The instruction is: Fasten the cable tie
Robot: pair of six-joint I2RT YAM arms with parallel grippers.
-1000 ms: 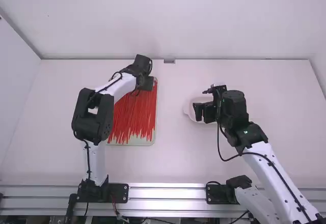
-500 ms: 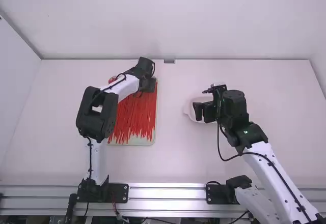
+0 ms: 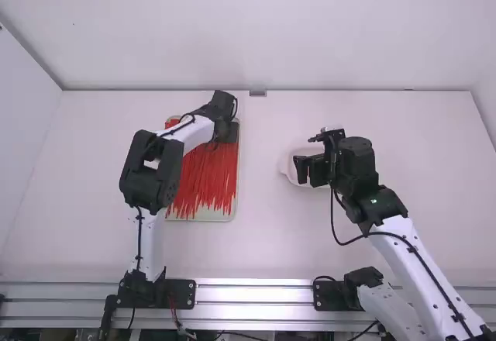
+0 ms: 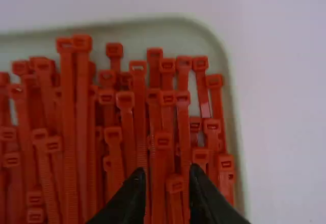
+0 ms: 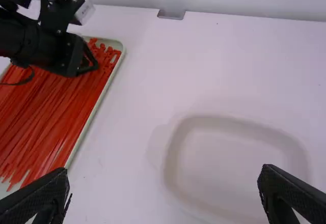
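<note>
My left claw (image 4: 164, 183) is down at the far end of the tray (image 4: 206, 30), the end away from my arm bases. Its fingers (image 4: 133, 183) stand a little apart, their tips in among the heads of the red ties (image 4: 102, 132), with a tie or two lying in the gap between them. I cannot tell whether either tip presses on a tie. From above, the left claw (image 3: 223, 124) sits over the tray's far right corner, and the ties (image 3: 203, 178) fan out along the tray (image 3: 211, 218) toward the near edge of the surface (image 3: 387, 124).

My right claw (image 5: 163, 175) has its fingers (image 5: 43, 193) spread wide with nothing between them. It hangs above the white dish (image 5: 229, 163), which lies on the surface well to the right of the tray (image 5: 116, 46). The right wrist view also catches the left claw (image 5: 90, 63) at the heads of the ties (image 5: 41, 112).

From above, the right claw (image 3: 307, 169) is just over the dish (image 3: 287, 167).
</note>
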